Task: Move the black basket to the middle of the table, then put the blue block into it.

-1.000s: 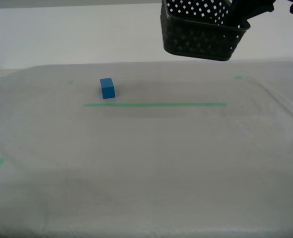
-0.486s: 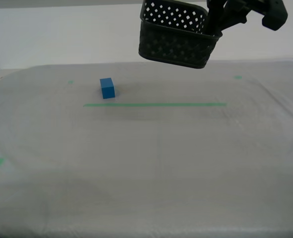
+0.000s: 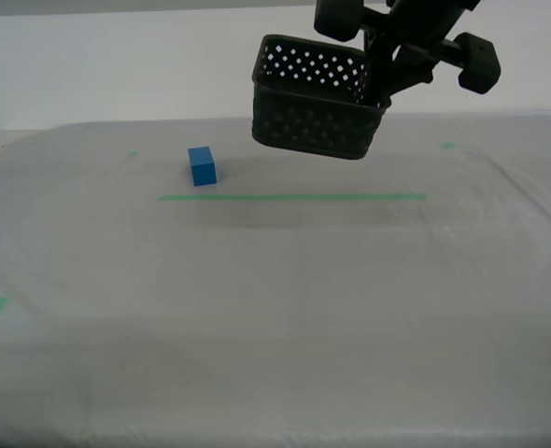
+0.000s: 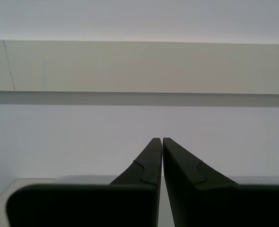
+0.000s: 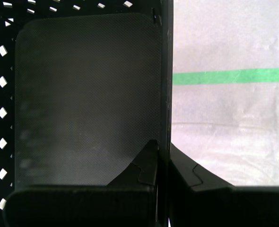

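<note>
Block (image 3: 202, 166) sits on the table (image 3: 275, 308) by the green tape (image 3: 291, 197), toward the exterior view's left. Rightward, my first gripper (image 5: 163, 153) pinches one wall of the airborne, tilted basket (image 3: 315, 110); such an edge grip could slip. My second gripper (image 4: 162, 142) is clenched on nothing.

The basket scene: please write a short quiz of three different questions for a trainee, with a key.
1. True or false: the basket rests on the table.
2. Which gripper holds the basket wall? A) first B) second
3. Fill in: the block stands on the far side of the green ____.

Key: 1 false, it hangs in the air. 2 A, my first gripper pinches the wall; my second gripper is shut on nothing. 3 tape.
</note>
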